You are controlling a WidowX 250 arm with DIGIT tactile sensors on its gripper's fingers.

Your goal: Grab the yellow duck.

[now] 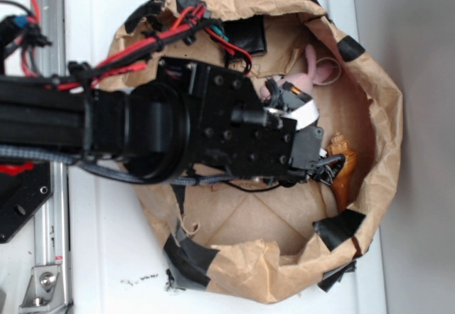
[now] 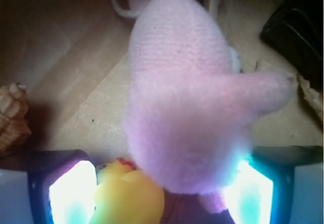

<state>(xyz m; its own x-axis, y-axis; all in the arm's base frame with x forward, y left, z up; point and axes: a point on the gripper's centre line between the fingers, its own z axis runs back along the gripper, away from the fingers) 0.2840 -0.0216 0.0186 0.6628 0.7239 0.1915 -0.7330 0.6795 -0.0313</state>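
Yellow duck [image 2: 126, 196] beside pink bunny [image 2: 185, 97].

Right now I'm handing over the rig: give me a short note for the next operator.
Tool: down inside the paper bag, fingers apart. Whether it is closing is not clear.
Yellow duck: between the fingers, by the left one in the wrist view, partly under the pink plush bunny.
Bunny: also sits between the fingers, taking up most of the gap.
Seashell: off to the left, outside the fingers.
Done: tool lowered over the duck.
Left: grip the duck alone and lift; the bunny may get pinched too.
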